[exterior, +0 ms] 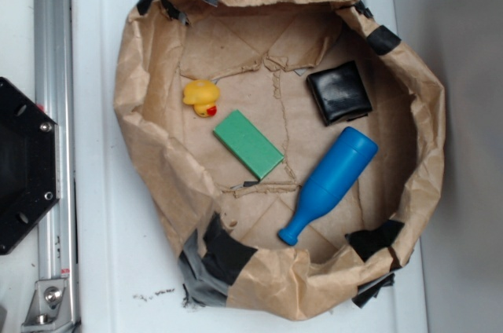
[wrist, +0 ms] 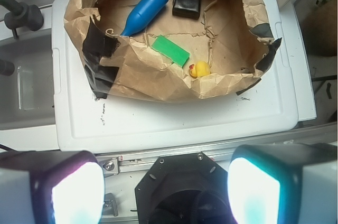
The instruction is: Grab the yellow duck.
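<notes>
The yellow duck (exterior: 202,97) with its red-orange beak sits inside the brown paper basin (exterior: 141,105), at its upper left in the exterior view. In the wrist view the yellow duck (wrist: 200,69) lies just behind the basin's near paper wall (wrist: 158,84). My gripper (wrist: 165,187) is open, its two glowing pads (wrist: 76,192) wide apart with nothing between them. It hovers high above the black robot base (wrist: 179,189), well short of the basin. The gripper does not show in the exterior view.
A green block (exterior: 248,143) lies right of the duck. A blue bottle-shaped pin (exterior: 330,182) and a black square pouch (exterior: 339,92) lie further right. The basin rests on a white lid (exterior: 102,215). A metal rail (exterior: 53,113) and the black base (exterior: 23,164) stand at the left.
</notes>
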Available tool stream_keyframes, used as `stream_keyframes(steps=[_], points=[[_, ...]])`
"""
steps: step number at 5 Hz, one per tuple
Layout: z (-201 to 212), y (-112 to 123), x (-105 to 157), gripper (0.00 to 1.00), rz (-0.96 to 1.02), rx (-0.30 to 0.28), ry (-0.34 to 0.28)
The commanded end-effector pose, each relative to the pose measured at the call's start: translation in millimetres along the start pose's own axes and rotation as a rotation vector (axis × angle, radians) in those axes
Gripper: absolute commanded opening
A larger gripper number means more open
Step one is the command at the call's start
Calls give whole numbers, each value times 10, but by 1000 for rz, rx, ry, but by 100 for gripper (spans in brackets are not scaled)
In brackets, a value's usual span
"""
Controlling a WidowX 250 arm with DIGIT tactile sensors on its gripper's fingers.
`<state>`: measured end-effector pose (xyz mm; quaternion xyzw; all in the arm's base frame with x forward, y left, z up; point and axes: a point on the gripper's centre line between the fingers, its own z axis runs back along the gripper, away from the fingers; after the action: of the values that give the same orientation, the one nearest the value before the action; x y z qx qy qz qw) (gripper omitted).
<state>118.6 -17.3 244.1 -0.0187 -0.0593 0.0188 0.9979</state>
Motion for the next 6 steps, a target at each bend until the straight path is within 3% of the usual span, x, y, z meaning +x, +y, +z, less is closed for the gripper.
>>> stream_keyframes(steps=[1,2,3,4,6], points=[[0,0,0,100,0,0,0],[-200,286,426,100,-29,11,28],[-682,570,793,100,-58,-11,175],[-1087,665,907,100,-141,29,207],[-1087,665,907,100,-141,29,207]])
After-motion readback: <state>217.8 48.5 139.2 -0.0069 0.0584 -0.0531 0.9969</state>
